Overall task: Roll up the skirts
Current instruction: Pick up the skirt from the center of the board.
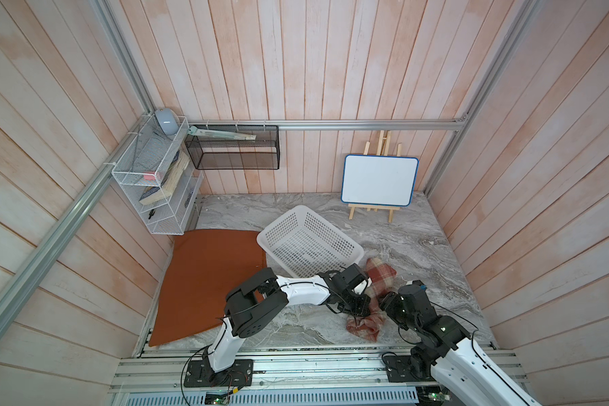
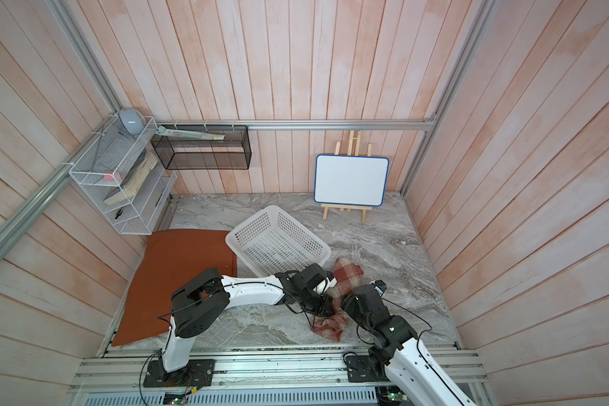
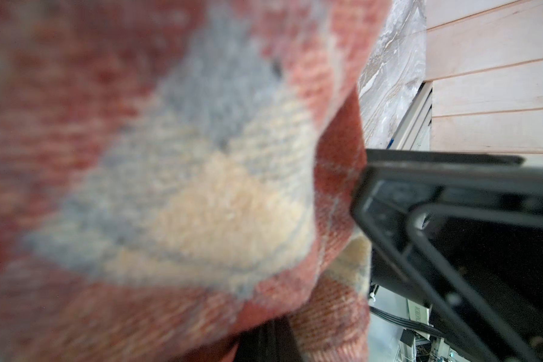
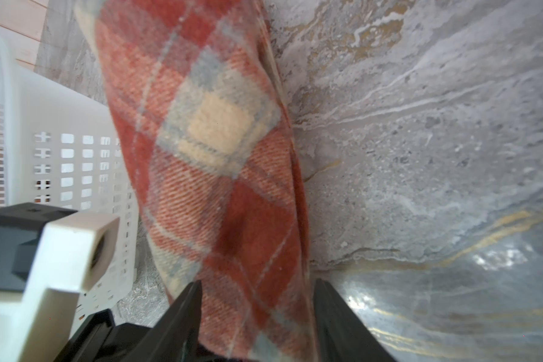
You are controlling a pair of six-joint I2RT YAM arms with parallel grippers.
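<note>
I judge I'm partway through the plaid skirt (image 1: 380, 277). It lies as a loose roll on the worktop (image 1: 419, 246), right of centre, with its far end just beside the near right corner of the basket (image 1: 261, 240). Its long axis runs near to far, and the far end leans slightly right. My left end effector (image 1: 359, 307) is closed on its cloth. My right end effector (image 4: 256, 291) stands spread, straddling the roll. The near end looks slack, so tightening it probably comes next. The orange skirt (image 1: 204, 281) lies flat on the left, unrolled.
</note>
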